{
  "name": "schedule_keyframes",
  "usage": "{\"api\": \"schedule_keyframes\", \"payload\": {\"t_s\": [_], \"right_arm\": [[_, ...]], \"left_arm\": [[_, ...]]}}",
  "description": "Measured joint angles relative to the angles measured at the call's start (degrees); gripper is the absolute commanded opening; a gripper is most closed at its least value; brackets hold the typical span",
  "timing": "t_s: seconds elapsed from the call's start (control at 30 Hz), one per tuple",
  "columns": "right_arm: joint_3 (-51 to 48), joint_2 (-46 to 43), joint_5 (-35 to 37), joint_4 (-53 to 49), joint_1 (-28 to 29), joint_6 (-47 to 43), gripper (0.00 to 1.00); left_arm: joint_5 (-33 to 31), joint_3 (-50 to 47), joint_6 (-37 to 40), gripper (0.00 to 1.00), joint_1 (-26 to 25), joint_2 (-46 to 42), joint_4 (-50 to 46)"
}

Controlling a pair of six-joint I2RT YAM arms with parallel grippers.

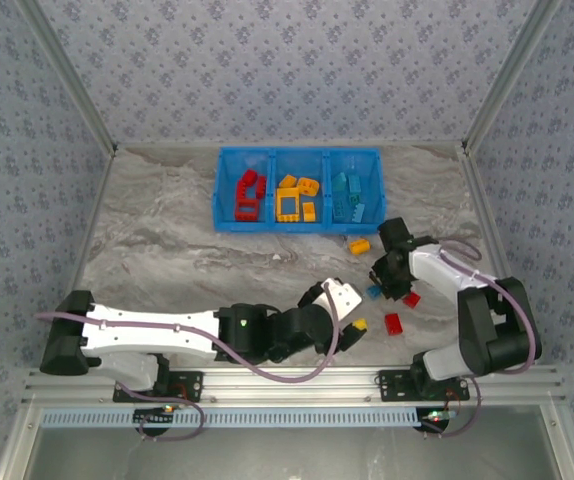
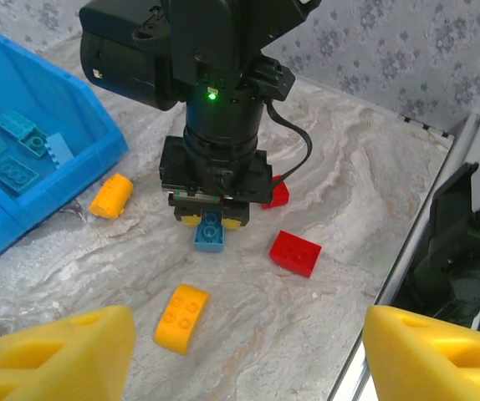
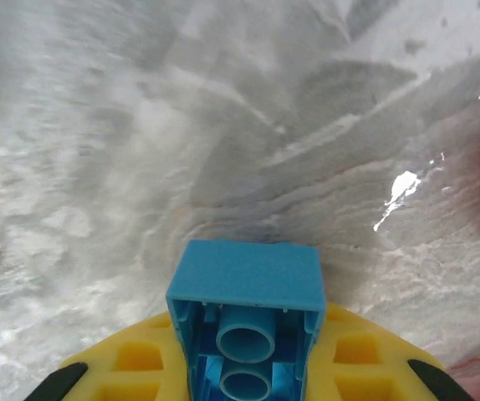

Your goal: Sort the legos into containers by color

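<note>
My right gripper [image 1: 385,282] points down at the table and is shut on a blue lego [image 3: 244,280], hollow underside toward its wrist camera; the left wrist view shows this brick [image 2: 209,231] low over the marble between the yellow fingers [image 3: 365,368]. My left gripper [image 2: 240,359] is open, wide yellow fingertips [image 2: 64,355] high over the table. A yellow curved lego [image 2: 181,316] lies just ahead of it. The containers [image 1: 297,190] are one blue bin at the back holding red [image 1: 248,195], yellow [image 1: 295,198] and teal legos [image 1: 347,197], left to right.
Loose on the table are a red brick [image 2: 295,251], another red one [image 2: 278,195] partly behind the right gripper, and a yellow brick [image 2: 111,196] by the bin's corner [image 2: 98,159]. The metal frame rail [image 2: 441,184] bounds the table on the right.
</note>
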Motion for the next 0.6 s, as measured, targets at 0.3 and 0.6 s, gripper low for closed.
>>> {"api": "schedule_keyframes", "payload": {"t_s": [0.3,0.6], "right_arm": [[34.4,7.0,17.8,-7.2,5.6,-22.9,0.22],[59.3,37.1,28.1,-11.5,4.9,-39.3,0.19]], "left_arm": [[1.1,7.3,-2.6,0.75,8.9,-0.4,-2.3],[6.1,8.1,-3.3,0.75,17.3,-0.7,-1.0]]}}
